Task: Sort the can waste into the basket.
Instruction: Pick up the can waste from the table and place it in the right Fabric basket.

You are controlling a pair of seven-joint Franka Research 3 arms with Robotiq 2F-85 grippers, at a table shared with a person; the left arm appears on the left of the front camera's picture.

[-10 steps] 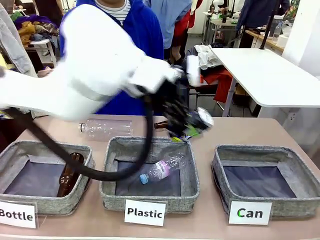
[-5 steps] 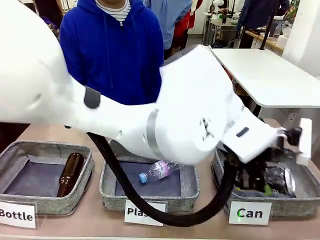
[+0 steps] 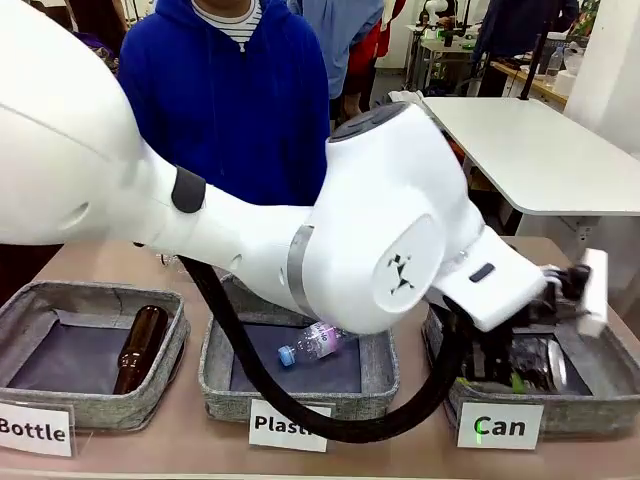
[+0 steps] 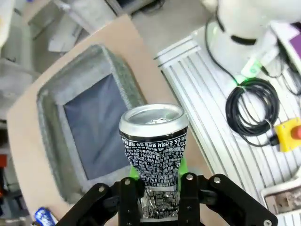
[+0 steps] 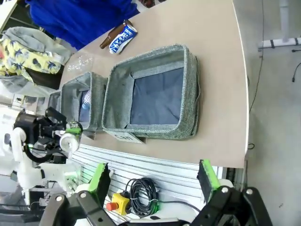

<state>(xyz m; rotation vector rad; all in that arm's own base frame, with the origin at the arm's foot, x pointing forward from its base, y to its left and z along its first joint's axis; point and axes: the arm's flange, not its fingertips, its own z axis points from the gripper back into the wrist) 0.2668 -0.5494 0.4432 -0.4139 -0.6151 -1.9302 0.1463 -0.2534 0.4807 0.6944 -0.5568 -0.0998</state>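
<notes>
My left gripper [image 3: 522,370] is shut on a crushed black and silver can [image 3: 548,365], held low over the near side of the grey basket [image 3: 618,372] carded "Can". The left wrist view shows that can [image 4: 153,150] upright between the fingers of the left gripper [image 4: 155,190], with the basket [image 4: 51,141] and its dark lining just behind it. A blue can [image 5: 123,37] lies on the table beyond the basket [image 5: 188,94]. My right gripper [image 5: 153,179] hangs open and holds nothing, off the table's near edge.
The "Plastic" basket [image 3: 380,385] holds a clear bottle [image 3: 320,340]. The "Bottle" basket [image 3: 30,295] holds a brown bottle [image 3: 140,345]. Another brown bottle [image 5: 109,41] and a clear bottle [image 5: 81,61] lie at the far side. A person in a blue hoodie [image 3: 230,100] stands opposite.
My left arm has swung right with the can, from above the "Plastic" basket to the "Can" basket, and has settled a little lower there.
</notes>
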